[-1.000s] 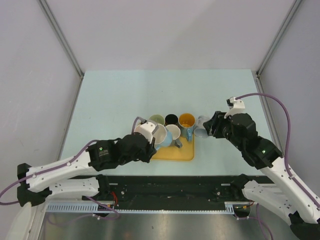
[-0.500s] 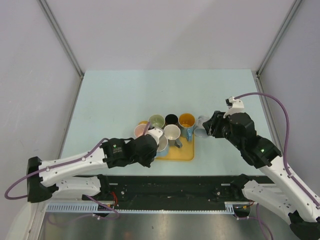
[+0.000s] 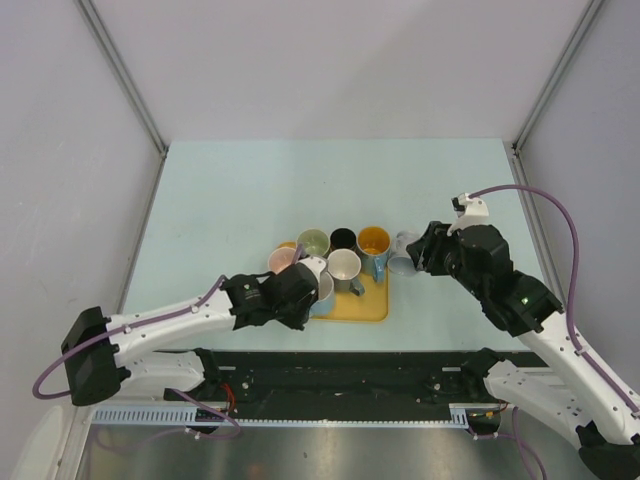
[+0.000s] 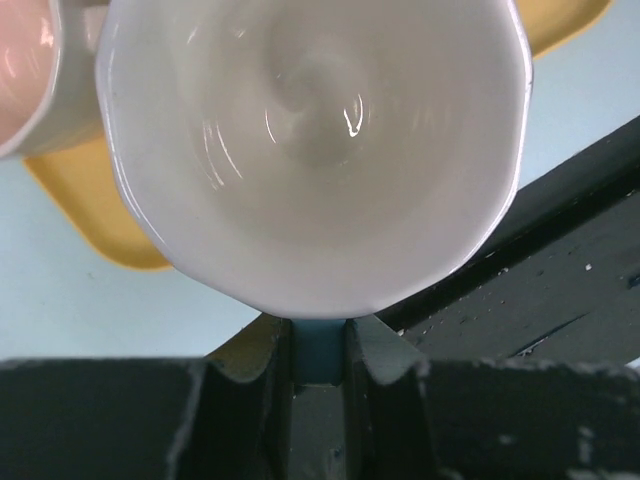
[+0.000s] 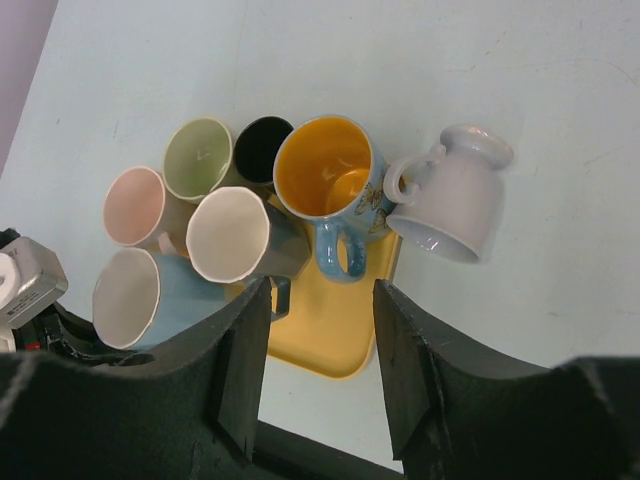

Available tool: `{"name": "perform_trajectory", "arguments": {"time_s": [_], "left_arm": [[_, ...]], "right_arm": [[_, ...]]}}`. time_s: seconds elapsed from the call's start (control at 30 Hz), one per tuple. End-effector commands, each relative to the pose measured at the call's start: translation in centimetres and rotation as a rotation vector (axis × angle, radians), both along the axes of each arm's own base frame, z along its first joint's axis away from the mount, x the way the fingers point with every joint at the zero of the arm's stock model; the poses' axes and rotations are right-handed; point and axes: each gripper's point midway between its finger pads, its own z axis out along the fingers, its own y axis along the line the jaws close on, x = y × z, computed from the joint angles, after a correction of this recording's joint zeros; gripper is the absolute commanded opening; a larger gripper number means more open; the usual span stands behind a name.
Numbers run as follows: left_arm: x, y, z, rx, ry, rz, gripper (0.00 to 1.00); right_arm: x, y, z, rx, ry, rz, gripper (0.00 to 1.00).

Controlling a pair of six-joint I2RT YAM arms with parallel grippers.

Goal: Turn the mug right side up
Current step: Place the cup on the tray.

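The pale mug (image 5: 450,195) lies on its side on the tabletop (image 5: 560,90), just beside the right edge of the yellow tray (image 5: 322,345), its handle turned toward the orange-lined blue mug (image 5: 325,170). The right fingers (image 5: 320,290) hang above this spot, spread about halfway apart and holding nothing. Green (image 5: 197,158), black (image 5: 262,148), pink (image 5: 135,205) and grey (image 5: 232,235) mugs crowd the tray upright. At the tray's near left corner, the left fingers (image 4: 320,345) are pinched on the handle of the light-blue mug (image 4: 310,150).

Top view looks down from behind; both wrist views — left nearest — share the tray (image 3: 366,306).
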Motion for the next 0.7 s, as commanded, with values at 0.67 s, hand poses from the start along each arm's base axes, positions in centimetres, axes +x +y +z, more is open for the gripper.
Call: {"name": "perform_trajectory", "arguments": {"time_s": [0.67], "left_arm": [[2.1,-1.5,-0.5,-0.055,-0.065,-0.031,0.17]], "right_arm": [[0.9,-0.8,-1.0,-0.014,0.005,-0.017,0.50]]}}
